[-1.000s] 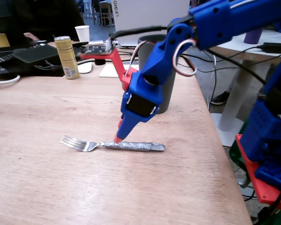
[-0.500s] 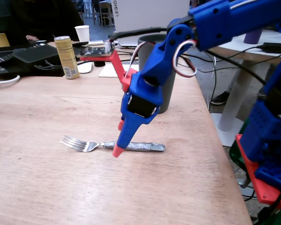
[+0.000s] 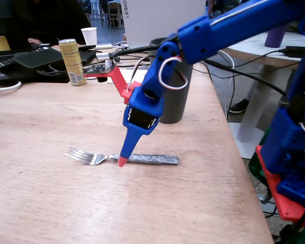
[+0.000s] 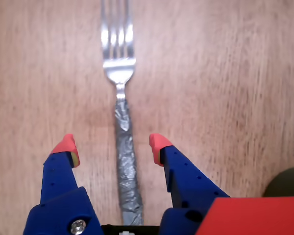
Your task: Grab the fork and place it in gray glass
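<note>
Wooden tabletop (image 3: 51,122), light grain, cluttered at the far edge, office background behind. Count: one fork (image 3: 123,157), one gray glass (image 3: 175,96), one yellow can (image 3: 72,62), one white paper cup (image 3: 90,36), some dark gear and cables at far left. Fork lies flat on the wood, tines to the left in the fixed view, taped handle to the right; in the wrist view (image 4: 122,147) it runs straight up the frame, tines at top. Gray glass stands upright behind my arm, well apart from the fork. My arm reaches in from the right, wrist pitched steeply down, my gripper (image 4: 111,145) pointing at the table. Jaws spread wide, one red tip on each side of the taped handle, neither touching it, nothing held. Writing: can label too small to read; a white box at the back shows sideways lettering, "LEGION".
</note>
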